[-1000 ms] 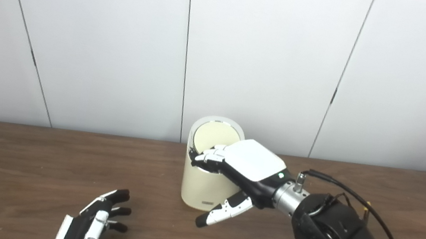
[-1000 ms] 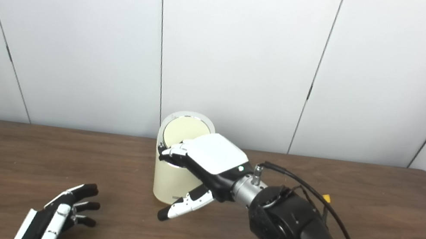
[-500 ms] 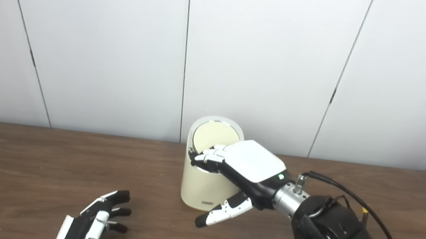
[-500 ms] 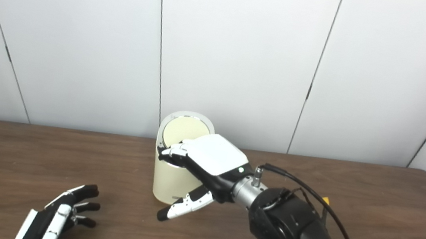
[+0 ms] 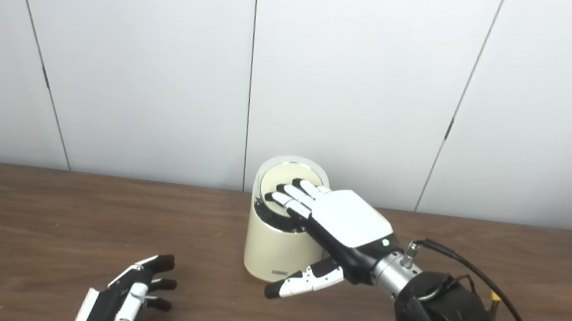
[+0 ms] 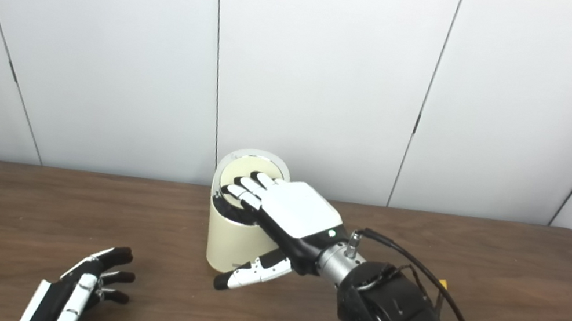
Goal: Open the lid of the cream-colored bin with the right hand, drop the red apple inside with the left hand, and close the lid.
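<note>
Wood table (image 5: 19, 207): bin (image 5: 271, 246) beneath right hand (image 5: 336, 225), lid (image 5: 282, 180) down.

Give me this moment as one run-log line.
bin: lid closed | right hand: open, fingers over bin mouth | left hand: open, empty, near table edge | apple: not visible

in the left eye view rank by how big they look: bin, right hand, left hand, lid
1. Right hand, close to bin in apparent size; nearer the camera, so unsure.
2. Bin.
3. Left hand, cut off by the frame edge.
4. Lid, partly hidden by the fingers.
</note>
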